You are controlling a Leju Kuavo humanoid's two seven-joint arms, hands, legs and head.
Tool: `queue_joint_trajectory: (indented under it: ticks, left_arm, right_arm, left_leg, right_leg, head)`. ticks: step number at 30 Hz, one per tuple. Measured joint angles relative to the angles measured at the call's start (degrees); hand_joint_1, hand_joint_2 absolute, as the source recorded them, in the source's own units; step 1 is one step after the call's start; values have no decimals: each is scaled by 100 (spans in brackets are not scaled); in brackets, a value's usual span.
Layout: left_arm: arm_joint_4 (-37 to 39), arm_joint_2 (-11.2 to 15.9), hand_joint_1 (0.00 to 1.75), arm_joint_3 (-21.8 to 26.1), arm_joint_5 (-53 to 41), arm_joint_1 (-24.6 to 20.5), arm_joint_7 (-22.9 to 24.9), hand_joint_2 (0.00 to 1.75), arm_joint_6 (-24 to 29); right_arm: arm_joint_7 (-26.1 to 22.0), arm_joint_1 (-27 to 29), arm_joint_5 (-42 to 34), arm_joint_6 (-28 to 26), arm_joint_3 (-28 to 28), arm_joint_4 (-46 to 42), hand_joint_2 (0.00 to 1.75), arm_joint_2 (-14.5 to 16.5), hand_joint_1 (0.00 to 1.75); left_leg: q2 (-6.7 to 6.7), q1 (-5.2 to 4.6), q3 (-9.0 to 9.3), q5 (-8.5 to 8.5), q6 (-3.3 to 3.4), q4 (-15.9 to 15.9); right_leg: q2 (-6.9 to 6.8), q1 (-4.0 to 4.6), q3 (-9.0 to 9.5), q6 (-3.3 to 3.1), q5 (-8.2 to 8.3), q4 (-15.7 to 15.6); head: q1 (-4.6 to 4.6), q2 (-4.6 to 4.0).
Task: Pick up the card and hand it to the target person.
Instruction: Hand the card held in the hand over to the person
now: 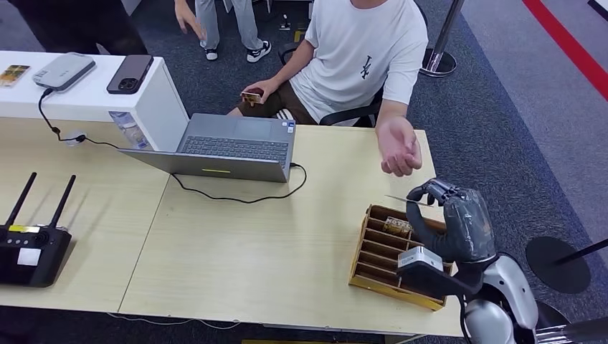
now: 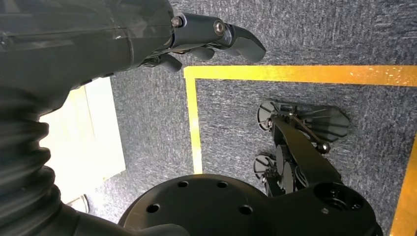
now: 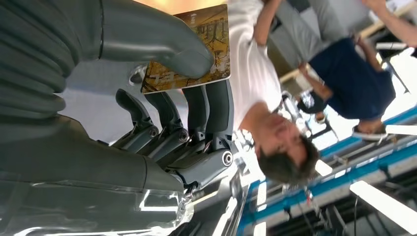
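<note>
My right hand point(image 1: 459, 218) hovers above the far end of a wooden card rack point(image 1: 387, 254) and pinches a thin card point(image 1: 407, 201) between thumb and fingers. In the right wrist view the card point(image 3: 216, 37) shows a brown and gold picture, with the thick thumb point(image 3: 162, 39) lying across it. A seated person in a white shirt point(image 1: 362, 50) holds an open palm point(image 1: 400, 147) out just beyond the card. My left hand point(image 2: 196, 34) hangs over grey carpet with its fingers loosely curled and nothing in them.
An open grey laptop point(image 1: 229, 147) with a black cable sits mid-table. A black router point(image 1: 32, 247) stands at the near left. A white box point(image 1: 93, 89) carries a phone point(image 1: 129, 73). A second card point(image 1: 395, 226) sits in the rack. Another person stands behind.
</note>
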Motion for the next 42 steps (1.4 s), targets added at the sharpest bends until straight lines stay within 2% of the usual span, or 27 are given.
queue_joint_trajectory:
  ticks: [10, 15, 24, 42]
  left_arm:
    - [0, 0, 0, -1, 1, -1, 14, 175, -3]
    - [0, 0, 0, -2, 1, -1, 20, 175, -1]
    - [0, 0, 0, -6, -1, -1, 32, 175, -1]
    - [0, 8, 0, -9, 1, -1, 64, 175, -3]
  right_arm:
    - [-372, -572, -377, -1149, -4, 568, 175, 268, 150]
    - [-538, -665, -529, -1505, -7, 823, 175, 371, 150]
    - [-651, -676, -632, -1699, -7, 1140, 175, 434, 150]
    - [-630, -673, -771, -1722, -4, 1559, 175, 436, 150]
  left_leg:
    - [-1, 0, -1, 1, 1, 0]
    - [-1, 0, -1, 1, 1, 0]
    - [-1, 0, -1, 1, 1, 0]
    - [-1, 0, 0, 1, 1, 0]
  right_leg:
    - [-1, 0, -1, 0, 0, 0]
    - [-1, 0, -1, 0, 0, 0]
    - [-1, 0, -1, 0, 0, 0]
    - [-1, 0, -1, 0, 0, 0]
  head:
    - [-1, 0]
    - [1, 0]
    - [0, 0]
    - [-1, 0]
